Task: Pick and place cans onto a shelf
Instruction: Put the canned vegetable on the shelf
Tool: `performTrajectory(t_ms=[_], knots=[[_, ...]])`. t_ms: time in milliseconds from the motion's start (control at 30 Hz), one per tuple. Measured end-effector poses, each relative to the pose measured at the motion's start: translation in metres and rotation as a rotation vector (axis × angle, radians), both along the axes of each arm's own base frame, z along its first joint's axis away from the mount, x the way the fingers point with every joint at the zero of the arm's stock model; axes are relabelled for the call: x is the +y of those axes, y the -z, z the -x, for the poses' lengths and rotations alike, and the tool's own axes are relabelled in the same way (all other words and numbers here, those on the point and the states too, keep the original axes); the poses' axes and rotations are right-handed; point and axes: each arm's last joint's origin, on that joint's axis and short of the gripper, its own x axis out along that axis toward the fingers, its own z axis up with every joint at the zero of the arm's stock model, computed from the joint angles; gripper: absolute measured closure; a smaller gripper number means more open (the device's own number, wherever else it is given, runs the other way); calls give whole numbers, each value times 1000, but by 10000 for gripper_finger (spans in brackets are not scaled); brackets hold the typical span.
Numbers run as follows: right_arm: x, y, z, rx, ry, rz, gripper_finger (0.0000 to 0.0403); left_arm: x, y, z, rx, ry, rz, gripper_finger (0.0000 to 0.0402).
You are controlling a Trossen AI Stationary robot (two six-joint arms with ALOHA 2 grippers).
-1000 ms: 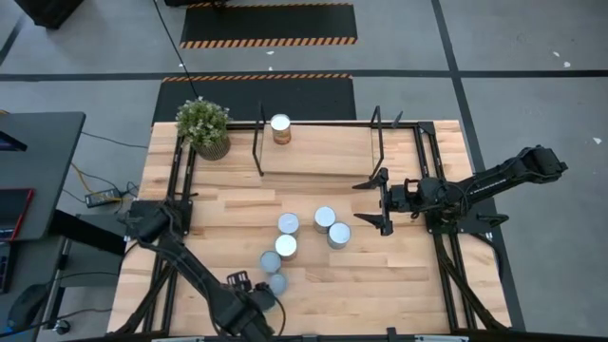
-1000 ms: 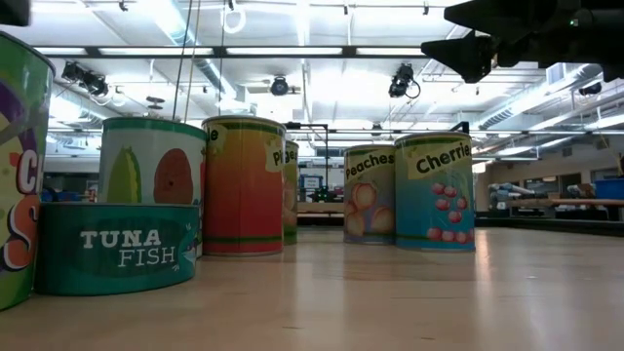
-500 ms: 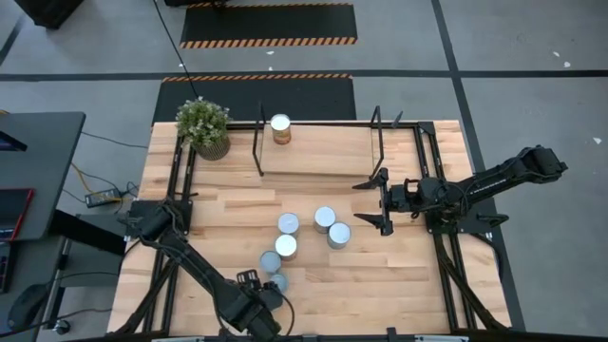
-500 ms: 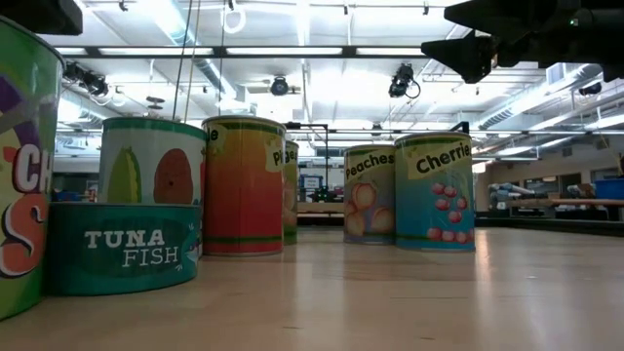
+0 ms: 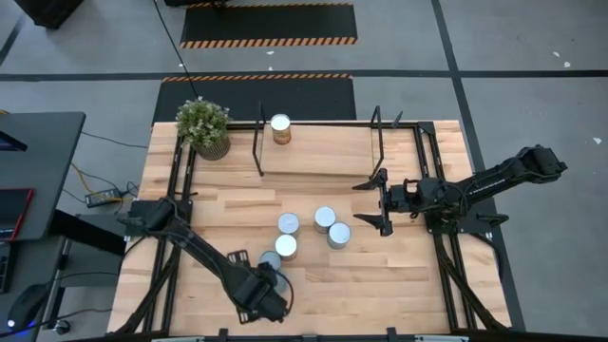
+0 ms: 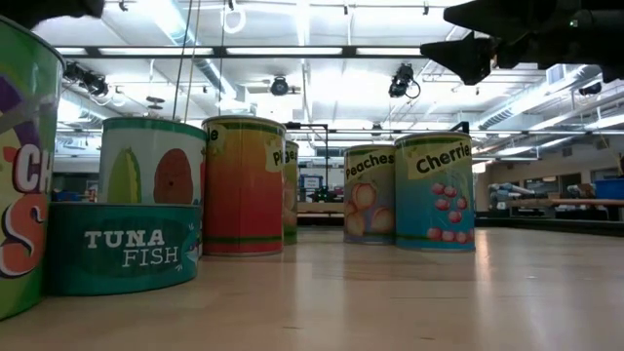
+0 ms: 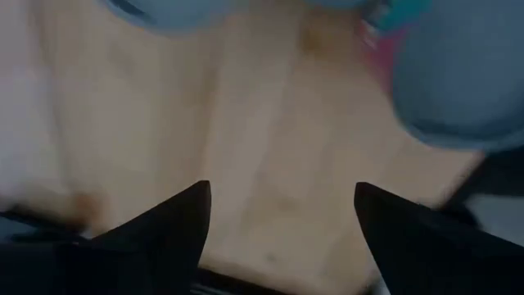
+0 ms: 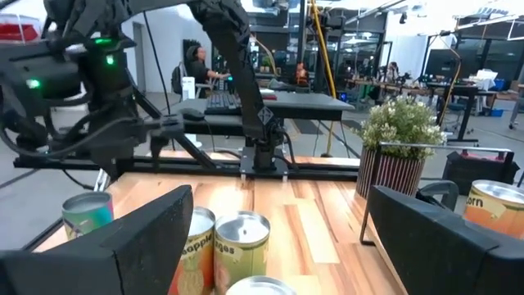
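Reading the labels from the low view, "TUNA FISH" (image 6: 122,249), "Peaches" (image 6: 369,193) and "Cherries" (image 6: 435,190) can be made out on the cans. One can (image 5: 280,128) is set on the shelf (image 5: 318,152); the others are grouped on the table (image 5: 418,275). The left gripper (image 5: 269,302) is held over the table's near edge with fingers apart, nothing between them. The right gripper (image 5: 373,203) is spread wide beside the group.
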Motion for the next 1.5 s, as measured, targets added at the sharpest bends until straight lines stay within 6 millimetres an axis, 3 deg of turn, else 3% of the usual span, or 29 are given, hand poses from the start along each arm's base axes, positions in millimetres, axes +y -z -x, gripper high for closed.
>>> performTrajectory(t_ms=[233, 1100, 1333, 1500], knots=[[0, 0, 0, 0, 0, 2, 27, 2, -2, -4, -68, 112, -64, 97], [0, -1, 0, -7, 0, -2, 27, 8, 0, -13, -107, 53, -49, 85], [0, -1, 0, -7, 0, -2, 27, 7, 0, -13, -102, 40, -42, 9], [0, -1, 0, -7, 0, -2, 27, 12, -1, -10, -114, 3, -143, 21]])
